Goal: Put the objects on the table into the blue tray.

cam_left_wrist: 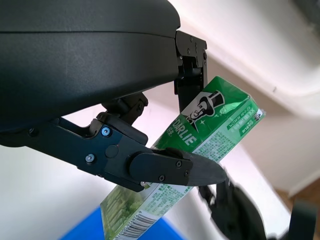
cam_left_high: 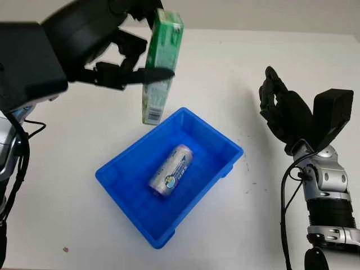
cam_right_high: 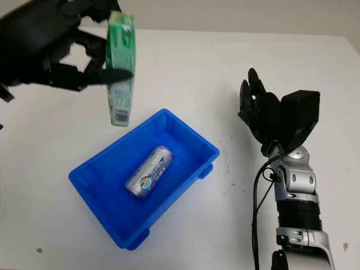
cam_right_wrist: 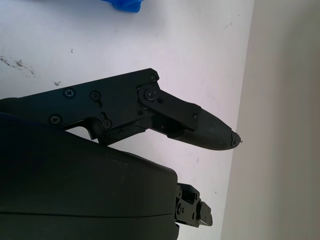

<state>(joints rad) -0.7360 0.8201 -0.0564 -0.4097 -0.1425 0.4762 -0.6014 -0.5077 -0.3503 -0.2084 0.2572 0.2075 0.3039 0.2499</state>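
fingers clasping green carton, above blue tray

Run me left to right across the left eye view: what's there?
Left hand holding the green carton above the table → blue tray with a can lying in it → right hand, open, over the table's right side.

A green Darlie toothpaste box hangs nearly upright above the blue tray's far edge, while a silver can lies inside it.
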